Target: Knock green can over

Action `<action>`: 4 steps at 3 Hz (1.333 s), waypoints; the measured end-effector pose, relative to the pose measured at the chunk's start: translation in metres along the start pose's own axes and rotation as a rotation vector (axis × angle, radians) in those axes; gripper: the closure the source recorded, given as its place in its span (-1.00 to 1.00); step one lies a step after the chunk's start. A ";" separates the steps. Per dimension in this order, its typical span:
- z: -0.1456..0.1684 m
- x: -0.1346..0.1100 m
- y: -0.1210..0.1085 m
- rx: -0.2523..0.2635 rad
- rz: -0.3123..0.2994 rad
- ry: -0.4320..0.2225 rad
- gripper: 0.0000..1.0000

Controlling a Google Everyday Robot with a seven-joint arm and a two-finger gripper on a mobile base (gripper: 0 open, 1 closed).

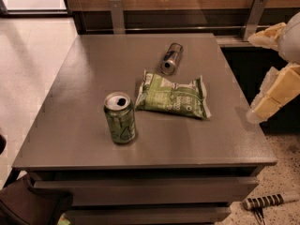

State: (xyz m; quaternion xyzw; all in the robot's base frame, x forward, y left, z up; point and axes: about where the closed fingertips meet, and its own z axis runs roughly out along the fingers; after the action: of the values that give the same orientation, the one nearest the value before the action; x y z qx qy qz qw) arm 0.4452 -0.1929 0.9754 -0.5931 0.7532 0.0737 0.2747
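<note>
One green can [120, 118] upright | grey table [89, 74] | hand [266, 106] off right edge

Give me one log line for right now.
green can upright, table front-left | snack bag to its right | slim can lying behind bag | gripper right of table, clear of can | task: not done

Pincer [262, 74] at the right edge — partly cut off by the frame

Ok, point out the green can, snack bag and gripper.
green can [120, 122], camera view, printed side wall.
snack bag [172, 96], camera view, middle of its face.
gripper [257, 112], camera view, pale tip, right of the table [84, 144].
</note>
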 end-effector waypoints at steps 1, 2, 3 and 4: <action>0.019 -0.020 0.001 -0.034 0.004 -0.171 -1.00; 0.051 -0.047 0.007 -0.056 -0.005 -0.401 -1.00; 0.071 -0.057 0.012 -0.019 -0.024 -0.509 -1.00; 0.093 -0.068 0.022 -0.002 -0.042 -0.622 -1.00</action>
State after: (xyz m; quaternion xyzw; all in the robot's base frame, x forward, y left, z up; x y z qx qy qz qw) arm 0.4651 -0.0886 0.9268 -0.5579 0.6204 0.2468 0.4929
